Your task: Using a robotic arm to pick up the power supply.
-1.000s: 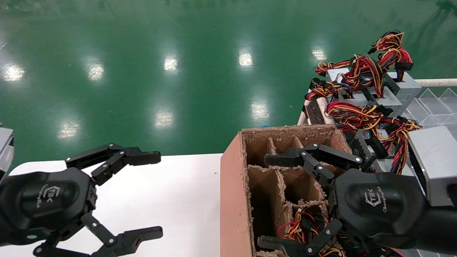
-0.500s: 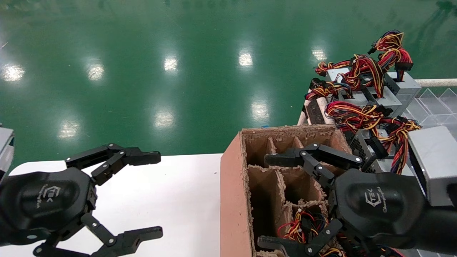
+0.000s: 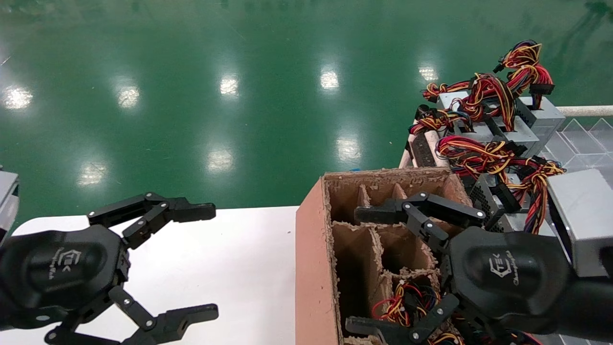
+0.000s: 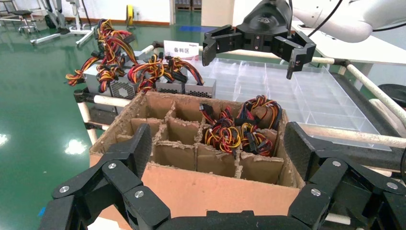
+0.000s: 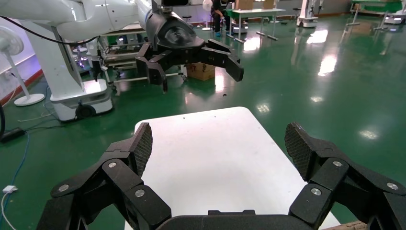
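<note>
Several grey power supplies [image 3: 498, 134] with red, yellow and black cable bundles lie on a rack at the right. More such cable bundles [image 3: 407, 299] fill the near compartments of a divided cardboard box [image 3: 311, 268]; the left wrist view shows these cable bundles [image 4: 239, 132] in that box [image 4: 201, 191]. My right gripper [image 3: 357, 269] hovers open above the box, holding nothing. My left gripper [image 3: 208, 261] hangs open and empty over the white table [image 3: 239, 258], left of the box. Each wrist view shows its own gripper wide open: left [image 4: 220, 148], right [image 5: 220, 143].
A clear plastic tray [image 3: 579, 143] with compartments lies at the far right beyond the rack, also in the left wrist view [image 4: 311, 96]. A white rail [image 3: 584, 111] runs behind it. Glossy green floor [image 3: 239, 96] lies beyond the table. The box's far compartments look hollow.
</note>
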